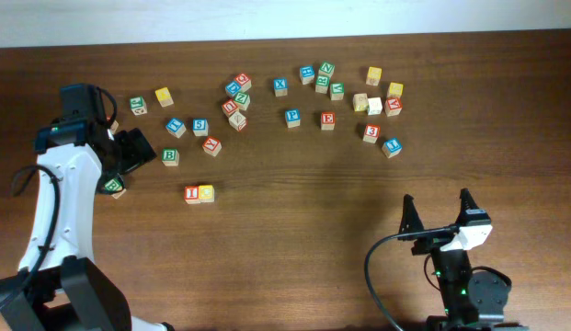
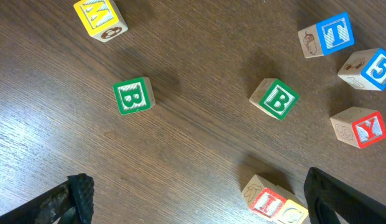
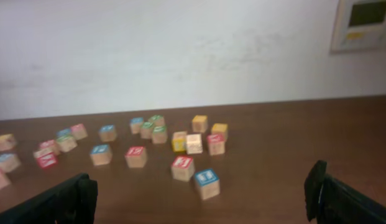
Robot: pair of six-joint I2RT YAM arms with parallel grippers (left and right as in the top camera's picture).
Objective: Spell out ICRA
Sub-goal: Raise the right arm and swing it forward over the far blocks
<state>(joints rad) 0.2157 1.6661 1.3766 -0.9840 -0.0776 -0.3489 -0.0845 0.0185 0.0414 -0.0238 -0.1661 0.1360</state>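
Observation:
The red "I" cube and the yellow C cube stand touching, side by side, at the table's middle left. In the left wrist view the I cube and the C cube lie just inside the right finger. My left gripper hovers open, up and to the left of the pair, with nothing in it. A red cube in the far right cluster looks like the "A". The R is too small to pick out. My right gripper is open and empty at the front right.
Two green "B" cubes lie ahead of the left gripper, with a yellow cube, a blue "T", a blue "5" and a red "Y" around them. Several more cubes are scattered along the back.

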